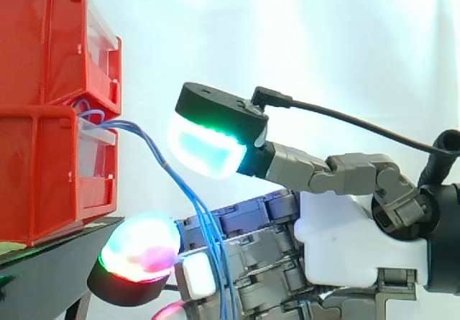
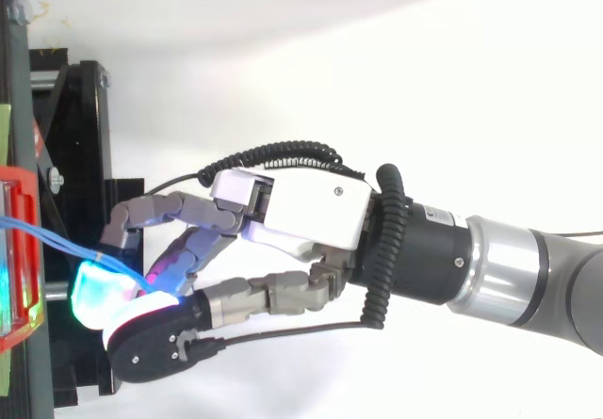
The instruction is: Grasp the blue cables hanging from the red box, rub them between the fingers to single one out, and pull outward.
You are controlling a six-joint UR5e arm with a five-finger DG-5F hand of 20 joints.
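Note:
Thin blue cables (image 1: pixel 147 142) come out of the gap between the two stacked red bins (image 1: pixel 43 83) and hang down to the right. They run down across the front of my hand's (image 1: pixel 345 241) lower fingers (image 1: pixel 251 252). The thumb pad (image 1: pixel 205 151) glows cyan and white and stands raised above the fingers, its left edge close to a kink in the cables. A lower fingertip (image 1: pixel 140 252) glows green, red and pink near the bin's foot. In the top view the cables (image 2: pixel 57 240) reach from the bin (image 2: pixel 19 249) to the fingertips of the hand (image 2: pixel 301 212). The thumb and fingers are apart.
The bins stand on a black stand (image 1: pixel 65 244) whose frame (image 2: pixel 75 136) lies just left of the fingers. A white curtain backs the work. The arm (image 2: pixel 528 273) comes in from the right.

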